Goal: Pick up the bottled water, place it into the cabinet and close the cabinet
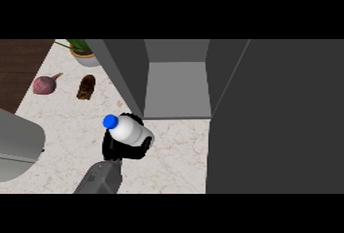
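The dark grey flat cabinet door [282, 118] is the biggest thing in view, standing open well to the right of the fingers. Beside it is the grey box-shaped cabinet [176, 86], its open front facing the robot, with its pale inner floor just beyond and to the right of the fingers. The cream marble-patterned counter [174, 159] lies under and around the hand. A pale grey rounded object [17, 145] sits well to the left of the fingers at the view's edge (what it is cannot be told).

A grey forearm [99, 177] comes up from the lower edge and ends in the black left hand [114, 146]. Its fingers [142, 144] are curled round the white plastic water bottle [131, 132], black showing both beyond and beneath the bottle's body. The bottle lies tilted in that grasp, its round blue cap [110, 121] pointing away to the left, just in front of the cabinet's near left corner and outside it. Whether it is clear of the counter cannot be told.

Far beyond the fingers to the left lie a purple-red round root vegetable [46, 85] and, just beside it, a dark brown oblong item [86, 87]; a green potted plant [84, 54] stands further off.
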